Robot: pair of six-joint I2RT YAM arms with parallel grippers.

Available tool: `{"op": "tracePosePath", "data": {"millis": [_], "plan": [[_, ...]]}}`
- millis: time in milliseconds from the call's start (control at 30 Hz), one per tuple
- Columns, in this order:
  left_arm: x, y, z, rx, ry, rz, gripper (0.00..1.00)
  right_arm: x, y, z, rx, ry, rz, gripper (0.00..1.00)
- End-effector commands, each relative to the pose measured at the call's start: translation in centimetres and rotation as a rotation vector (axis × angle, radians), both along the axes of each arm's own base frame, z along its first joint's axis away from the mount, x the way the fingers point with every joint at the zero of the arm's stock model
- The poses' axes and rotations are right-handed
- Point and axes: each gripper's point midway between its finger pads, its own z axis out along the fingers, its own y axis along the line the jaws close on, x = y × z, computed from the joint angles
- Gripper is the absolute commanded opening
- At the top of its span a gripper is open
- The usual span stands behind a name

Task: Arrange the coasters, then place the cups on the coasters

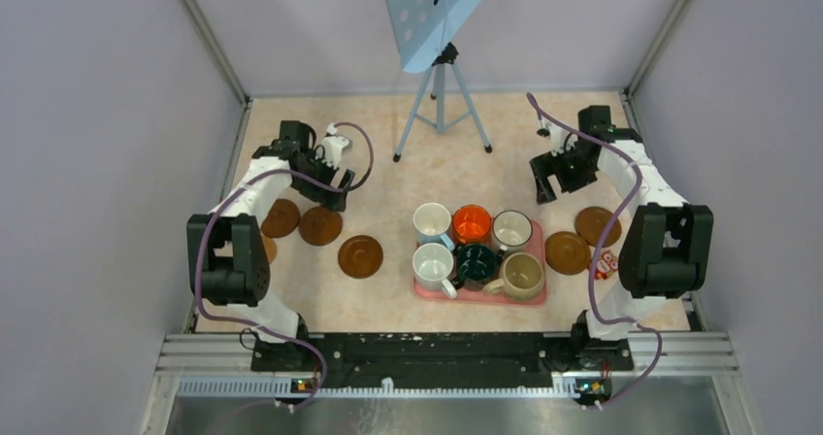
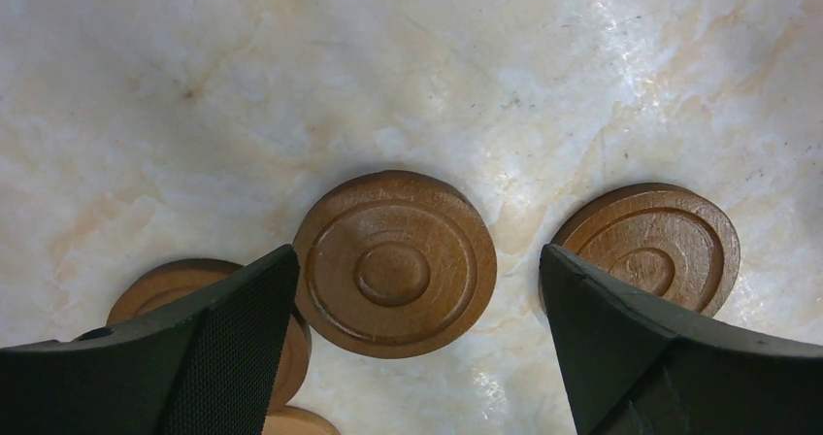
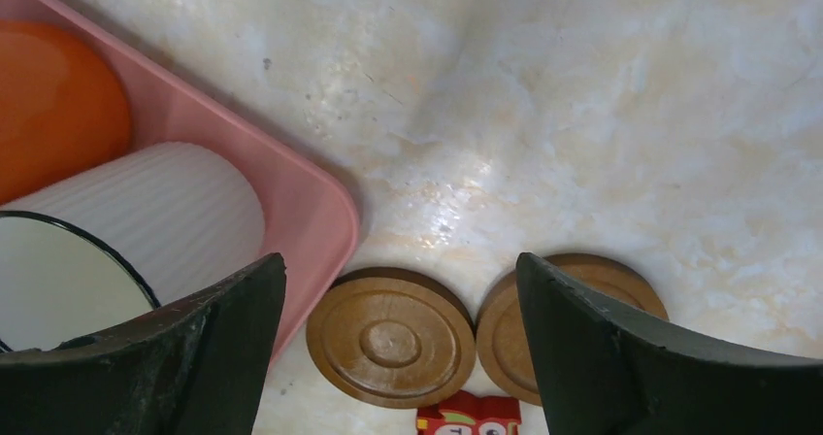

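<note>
**Q:** How do the jaws stand?

**A:** Both pairs are spread as wide as they go and grip nothing. The left gripper (image 2: 417, 260) hangs over a round brown wooden coaster (image 2: 395, 263) with raised turned rings. The coaster shows in the gap between its black mesh-textured fingers (image 2: 233, 348). The right gripper (image 3: 398, 265) frames a second ringed coaster (image 3: 391, 336), which lies just beside the pink plastic tray (image 3: 301, 187).

**Q:** What is hard to see?

**A:** One right finger covers part of a neighbouring coaster (image 3: 592, 284). One left finger half hides a paler coaster (image 2: 165, 289), and another is clipped at the bottom edge. A red-and-white packet (image 3: 469, 420) is cut off, its print unreadable.

**Q:** Where are the cups?

**A:** All six glossy mugs (image 1: 433, 263) stand in the tray mid-table: two white, one orange, one dark green, one beige, and a ribbed white mug with a dark rim (image 3: 165, 202). Four coasters lie left of the tray and two right of it, on the marbled beige tabletop (image 1: 437, 178).
</note>
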Motion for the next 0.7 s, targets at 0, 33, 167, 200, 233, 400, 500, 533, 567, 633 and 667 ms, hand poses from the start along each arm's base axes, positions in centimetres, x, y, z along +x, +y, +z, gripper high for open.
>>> {"op": "tracePosePath", "data": {"millis": [0, 33, 167, 200, 233, 400, 500, 533, 567, 633, 667], "plan": [[-0.1, -0.9, 1.0, 0.005, -0.047, -0.079, 0.99, -0.6, -2.0, 1.5, -0.029, -0.033, 0.042, 0.86], [-0.3, -1.1, 0.8, 0.005, -0.037, -0.101, 0.99, -1.3, -2.5, 0.9, -0.051, -0.020, 0.059, 0.85], [-1.0, -1.7, -0.6, 0.029, -0.001, -0.136, 0.99, -3.7, -3.7, -0.9, -0.090, 0.014, 0.132, 0.81], [-1.2, -1.9, -0.9, 0.029, 0.006, -0.151, 0.99, -4.2, -4.0, -1.3, -0.099, 0.025, 0.152, 0.80], [-1.3, -2.4, -1.2, 0.028, 0.011, -0.169, 0.99, -4.6, -4.2, -1.8, -0.109, 0.035, 0.172, 0.78], [-2.0, -3.5, -2.1, 0.033, 0.025, -0.238, 0.99, -6.2, -4.6, -3.0, -0.138, 0.042, 0.302, 0.73], [-2.4, -4.3, -2.7, 0.024, 0.049, -0.270, 0.99, -7.0, -4.7, -3.6, -0.152, 0.053, 0.417, 0.68], [-2.5, -4.6, -2.7, 0.018, 0.050, -0.281, 0.99, -7.1, -5.0, -3.7, -0.165, 0.054, 0.441, 0.67], [-2.7, -5.0, -2.8, 0.012, 0.050, -0.295, 0.99, -7.1, -5.2, -3.9, -0.178, 0.052, 0.466, 0.66], [-2.8, -5.4, -2.8, 0.005, 0.045, -0.319, 0.99, -7.1, -5.4, -4.2, -0.197, 0.048, 0.517, 0.64], [-2.8, -5.7, -2.8, -0.001, 0.041, -0.329, 0.99, -7.1, -5.5, -4.3, -0.202, 0.047, 0.542, 0.64]]}}
